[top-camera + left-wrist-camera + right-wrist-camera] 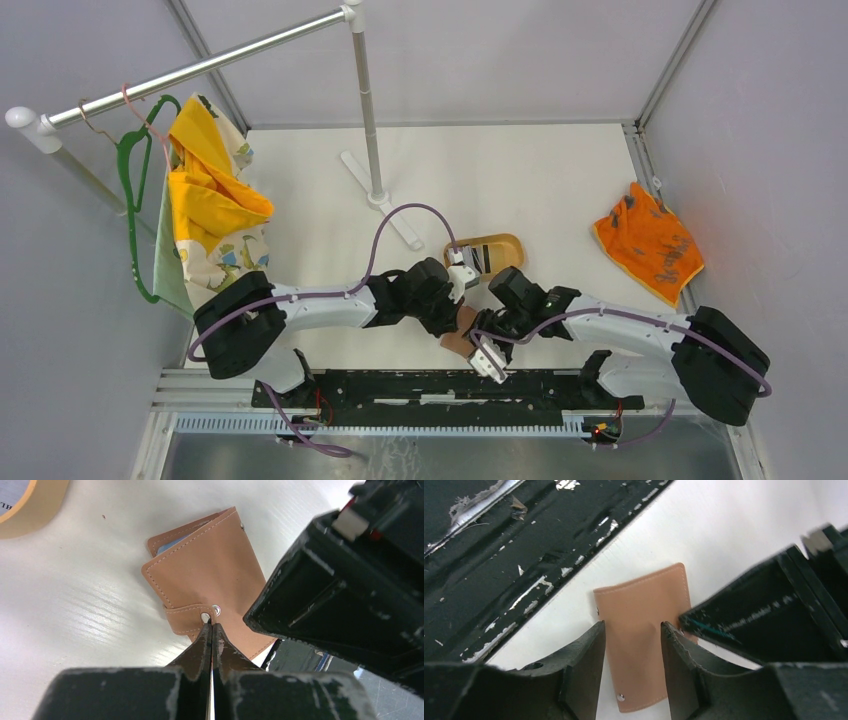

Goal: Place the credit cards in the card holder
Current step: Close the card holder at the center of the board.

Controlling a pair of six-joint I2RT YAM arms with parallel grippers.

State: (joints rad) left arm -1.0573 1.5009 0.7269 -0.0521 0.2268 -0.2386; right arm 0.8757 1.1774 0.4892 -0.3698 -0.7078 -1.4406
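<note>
The white desk (520,170) fills the middle of the overhead view. The tan oval tray (510,243) sits just right of its centre with something striped lying in it, too small from up there for me to name. Below the tray, toward the bottom centre where my two arms meet, lies the card holder (210,575), flat on the desk near its near edge and folded over. My right fingers (631,626) stand partly apart above it and grip nothing, and the brown leather shows in the gap between them in my right wrist view. My left fingers (210,630) are pressed fully together, with their tips down on the end of the snap tab (187,617) at the lower middle of my left wrist view. I cannot tell whether they pinch the tab or only press on it. A thin blue edge (167,545) peeks out under the upper left corner of the cover, probably a card already inside. As I judge it, the step is getting the holder open or steadied. I should hold the body down with my right fingers, work the tab gently with my left, and avoid dragging the holder off the near edge.
</note>
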